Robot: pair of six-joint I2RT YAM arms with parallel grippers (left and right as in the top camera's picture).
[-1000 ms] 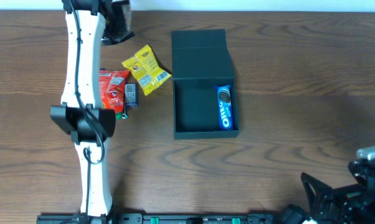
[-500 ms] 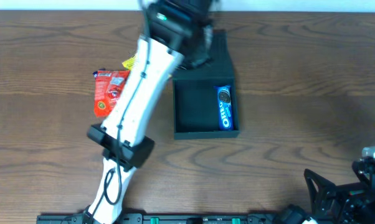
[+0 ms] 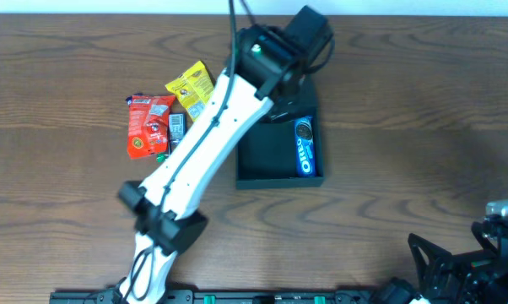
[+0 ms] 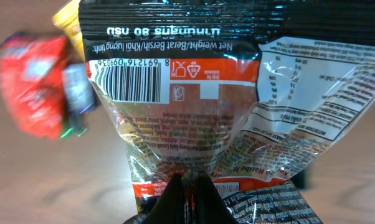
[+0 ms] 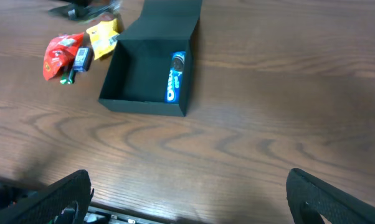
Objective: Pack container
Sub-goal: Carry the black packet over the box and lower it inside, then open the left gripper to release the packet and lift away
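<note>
Left pincer (image 4: 187, 186) is pinching shut on the seam of a black-and-orange snack packet (image 4: 194, 112). Within the last second I am swinging away from the red packet (image 3: 146, 125) and yellow packet (image 3: 193, 87), left of the container (image 3: 279, 181), to above the container's far end. Oreo pack (image 3: 305, 145) is lying inside along the container's right wall. Judgement: lowering and release are coming next.
</note>
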